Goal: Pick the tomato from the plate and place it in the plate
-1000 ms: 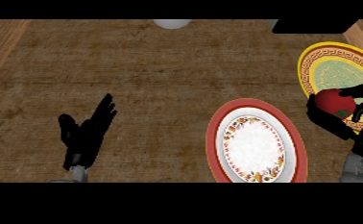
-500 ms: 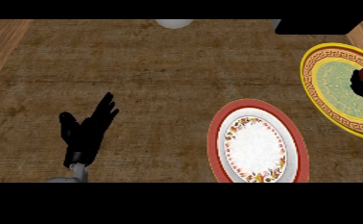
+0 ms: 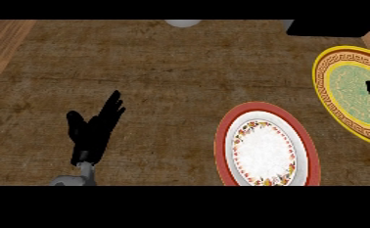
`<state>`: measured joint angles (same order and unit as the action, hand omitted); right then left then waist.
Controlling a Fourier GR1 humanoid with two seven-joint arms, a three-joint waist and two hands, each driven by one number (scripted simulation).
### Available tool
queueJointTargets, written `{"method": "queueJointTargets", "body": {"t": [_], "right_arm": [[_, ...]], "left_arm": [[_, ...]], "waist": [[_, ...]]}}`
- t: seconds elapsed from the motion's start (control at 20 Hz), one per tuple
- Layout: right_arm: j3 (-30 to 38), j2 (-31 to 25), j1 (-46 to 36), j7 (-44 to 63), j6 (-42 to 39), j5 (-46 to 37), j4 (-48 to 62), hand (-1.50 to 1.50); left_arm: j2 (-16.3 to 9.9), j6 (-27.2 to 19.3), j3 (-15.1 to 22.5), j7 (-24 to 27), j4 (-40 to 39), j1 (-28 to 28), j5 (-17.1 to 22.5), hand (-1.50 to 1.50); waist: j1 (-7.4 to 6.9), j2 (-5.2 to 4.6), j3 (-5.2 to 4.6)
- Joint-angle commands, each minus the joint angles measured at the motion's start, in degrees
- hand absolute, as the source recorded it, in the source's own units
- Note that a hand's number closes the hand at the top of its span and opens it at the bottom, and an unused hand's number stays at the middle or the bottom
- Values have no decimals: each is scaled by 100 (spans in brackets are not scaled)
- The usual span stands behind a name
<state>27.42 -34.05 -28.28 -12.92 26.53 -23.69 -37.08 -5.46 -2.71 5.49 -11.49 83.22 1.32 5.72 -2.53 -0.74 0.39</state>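
No tomato shows in the head view. A plate with a red rim [image 3: 222, 141] and a floral white centre lies at the lower right and holds nothing. A yellow-rimmed plate [image 3: 320, 78] with a green centre is cut off by the right edge; its visible part is bare. My left hand [image 3: 94, 130] rests open at the lower left, fingers up, far from both plates. Over the yellow plate, only a small dark sliver of my right hand [image 3: 368, 87] shows at the right edge.
A white round object [image 3: 182, 23] sits at the counter's far edge, top centre. A black block [image 3: 325, 27] fills the top right corner. A lighter wooden strip [image 3: 11, 38] runs along the left side.
One second ago my right hand was curled round the red tomato over the yellow plate. Hand and tomato then left the view to the right; only a sliver shows now. The left hand stayed still.
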Motion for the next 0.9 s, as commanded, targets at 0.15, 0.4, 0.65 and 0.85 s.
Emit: {"method": "queueJointTargets", "body": {"t": [0.15,0.4,0.65,0.85], "right_arm": [[-37,-302,-609,-493,-850,-36,1598,-150],[552,-345,-692,-1641,-1344,627,1753,-150],[1262,-387,-999,-2109,-1351,1330,1827,-150],[1523,-713,-809,-2233,-1881,1609,2221,-150]], "left_arm": [[87,-1,140,-185,-116,22,-70,0],[-81,88,-33,-282,-48,34,38,0],[-54,107,-54,-172,4,-166,83,0],[171,-59,95,-31,-85,-257,-75,0]], "waist": [[-105,-66,1],[-42,-59,10],[-12,-26,-2],[75,-6,-14]]}}
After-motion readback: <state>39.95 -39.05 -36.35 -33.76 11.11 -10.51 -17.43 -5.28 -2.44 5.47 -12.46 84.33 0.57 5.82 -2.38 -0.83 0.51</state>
